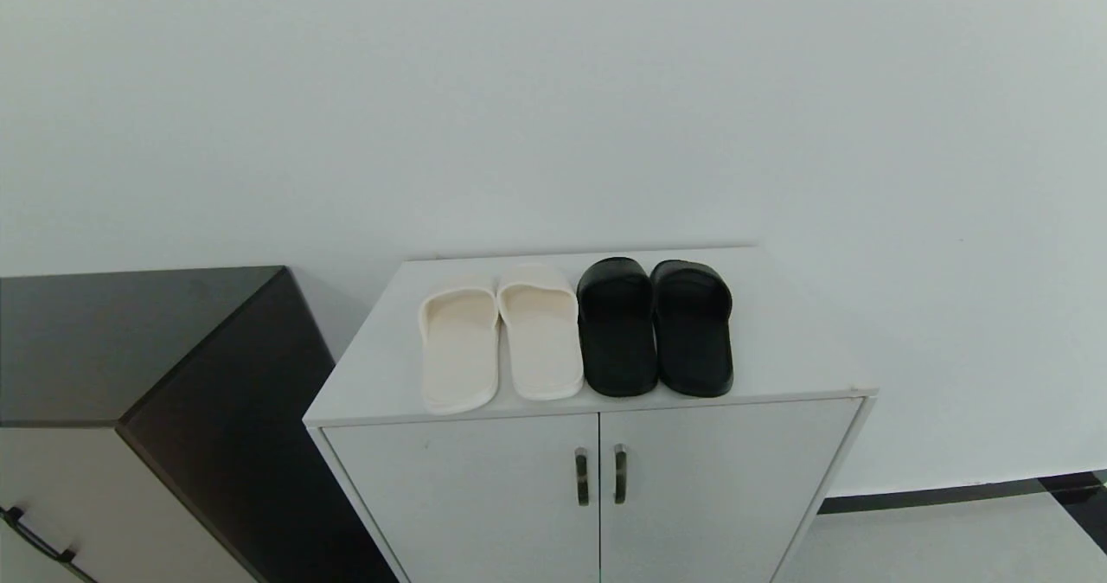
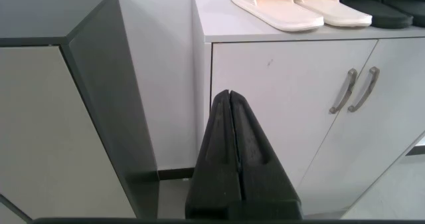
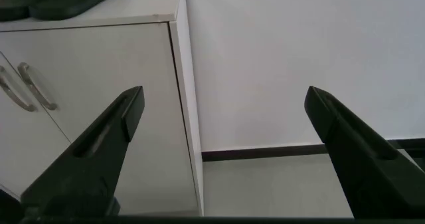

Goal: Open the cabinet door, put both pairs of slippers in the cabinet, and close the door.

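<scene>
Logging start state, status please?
Left gripper shut, right gripper open, both empty. Cabinet doors shut, white slippers and black slippers on top. Handles unobstructed.

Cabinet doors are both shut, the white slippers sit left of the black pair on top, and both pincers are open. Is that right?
Not quite: the right pincer is open, but the left wrist view shows the left pincer shut, closed on nothing. The rest holds: the cabinet doors are both shut, and the white slippers sit left of the black pair on top.
</scene>
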### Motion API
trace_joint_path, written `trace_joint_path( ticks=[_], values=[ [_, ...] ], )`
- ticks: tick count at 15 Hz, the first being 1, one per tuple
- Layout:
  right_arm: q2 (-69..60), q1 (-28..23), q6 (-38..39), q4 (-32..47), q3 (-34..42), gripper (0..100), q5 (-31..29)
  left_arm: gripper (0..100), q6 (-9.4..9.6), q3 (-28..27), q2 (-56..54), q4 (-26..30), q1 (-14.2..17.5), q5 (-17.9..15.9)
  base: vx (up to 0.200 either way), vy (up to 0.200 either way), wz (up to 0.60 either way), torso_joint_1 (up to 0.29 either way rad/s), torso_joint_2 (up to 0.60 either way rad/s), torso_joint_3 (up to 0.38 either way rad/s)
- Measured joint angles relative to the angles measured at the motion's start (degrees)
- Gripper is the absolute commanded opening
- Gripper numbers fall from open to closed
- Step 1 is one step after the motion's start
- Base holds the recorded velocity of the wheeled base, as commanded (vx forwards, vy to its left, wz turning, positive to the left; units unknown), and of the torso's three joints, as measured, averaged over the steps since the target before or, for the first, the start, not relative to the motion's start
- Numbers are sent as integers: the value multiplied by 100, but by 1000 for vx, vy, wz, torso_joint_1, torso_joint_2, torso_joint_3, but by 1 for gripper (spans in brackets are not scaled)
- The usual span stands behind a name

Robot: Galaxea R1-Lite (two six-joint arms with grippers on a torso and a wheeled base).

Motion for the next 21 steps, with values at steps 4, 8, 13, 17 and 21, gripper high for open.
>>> trace_joint_path(
  ticks=[4, 8, 13, 17, 21],
  values=[
    [0, 0, 91, -21, 0, 100, -43, 0, -13, 0, 0, 0, 0, 9, 0, 0, 0, 0, 0, 0],
    [277, 94, 562, 250, -969, 100, 43, 0, -13, 0, 0, 0, 0, 22, 0, 0, 0, 0, 0, 0],
    [2482, 471, 916, 773, -3268, 100, 1020, 0, 41, 0, 0, 0, 0, 16, 0, 0, 0, 0, 0, 0],
    [4379, 1727, 1659, 22, -3387, 100, 803, 0, 44, 0, 0, 13, 0, -9, 0, 0, 0, 0, 0, 0],
    [5572, 2770, 1980, -469, -3483, 100, 301, 0, 38, -10, 0, 21, 0, -9, 0, 0, 0, 0, 0, 0]
  ],
)
